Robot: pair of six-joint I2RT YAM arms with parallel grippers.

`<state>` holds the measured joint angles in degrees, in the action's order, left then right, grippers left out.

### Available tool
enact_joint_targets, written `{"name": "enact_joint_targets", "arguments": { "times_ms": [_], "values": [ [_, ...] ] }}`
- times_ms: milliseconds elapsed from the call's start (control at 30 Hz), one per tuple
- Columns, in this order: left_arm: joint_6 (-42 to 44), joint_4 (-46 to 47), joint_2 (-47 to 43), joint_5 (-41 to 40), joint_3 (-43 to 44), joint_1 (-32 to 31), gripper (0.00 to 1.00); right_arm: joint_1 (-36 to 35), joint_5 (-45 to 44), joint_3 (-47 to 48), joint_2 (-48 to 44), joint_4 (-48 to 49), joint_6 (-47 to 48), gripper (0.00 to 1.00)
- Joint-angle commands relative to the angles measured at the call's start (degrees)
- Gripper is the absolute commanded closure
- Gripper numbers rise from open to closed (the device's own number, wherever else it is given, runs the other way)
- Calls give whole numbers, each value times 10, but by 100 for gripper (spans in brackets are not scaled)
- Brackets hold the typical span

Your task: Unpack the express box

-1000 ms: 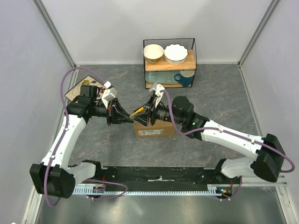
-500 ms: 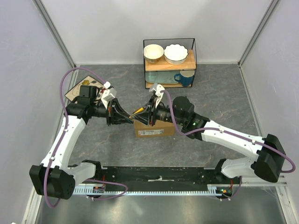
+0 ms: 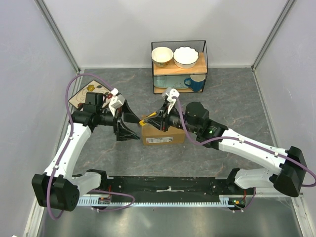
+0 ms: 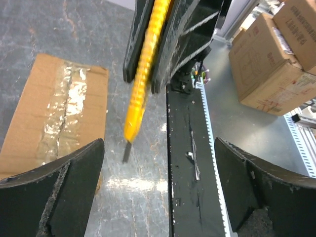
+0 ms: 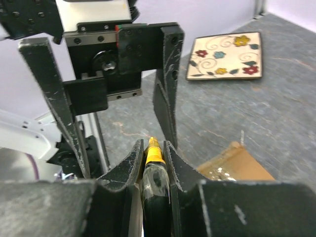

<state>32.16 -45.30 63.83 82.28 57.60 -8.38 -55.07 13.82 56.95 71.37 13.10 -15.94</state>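
The express box point(image 3: 163, 136) is a brown carton lying on the grey table between the two arms; its taped top point(image 4: 59, 113) shows in the left wrist view and one corner point(image 5: 237, 163) in the right wrist view. My right gripper point(image 3: 161, 121) point(image 5: 153, 144) is shut on the yellow utility knife point(image 3: 150, 118) point(image 5: 155, 157) and holds it above the box's left end. The knife point(image 4: 145, 74) points its blade toward my left gripper point(image 3: 129, 123) point(image 4: 159, 148). That gripper stands wide open just left of the box, with nothing between its fingers.
A wire rack point(image 3: 205, 64) at the back holds two bowls on top and a blue mug point(image 3: 196, 83) below. A floral plate point(image 3: 88, 94) point(image 5: 224, 55) lies at the far left. A black rail point(image 3: 168, 185) runs along the near edge. Stacked cartons point(image 4: 276, 59) stand beyond the table.
My left gripper has opened and let go of the knife. My right gripper has closed on the knife and now holds it alone.
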Motion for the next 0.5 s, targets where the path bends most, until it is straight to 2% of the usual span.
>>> {"name": "enact_joint_targets", "arguments": {
  "times_ms": [0, 67, 100, 300, 467],
  "values": [
    [6, 5, -9, -32, -8, -1, 1, -1, -96, 39, -26, -61, 49, 100],
    [10, 18, -14, -58, -18, -1, 1, 0, -152, 39, -33, -78, 66, 100],
    [10, 31, -20, -83, -24, -1, 1, -1, -214, 34, -34, -90, 74, 100],
    [-17, 139, -113, -175, -108, -17, 1, 0, -428, 2, -27, -92, 125, 100],
    [14, 148, -129, -254, -152, -51, 1, 0, -518, -3, 17, -63, 145, 100]
  ]
}}
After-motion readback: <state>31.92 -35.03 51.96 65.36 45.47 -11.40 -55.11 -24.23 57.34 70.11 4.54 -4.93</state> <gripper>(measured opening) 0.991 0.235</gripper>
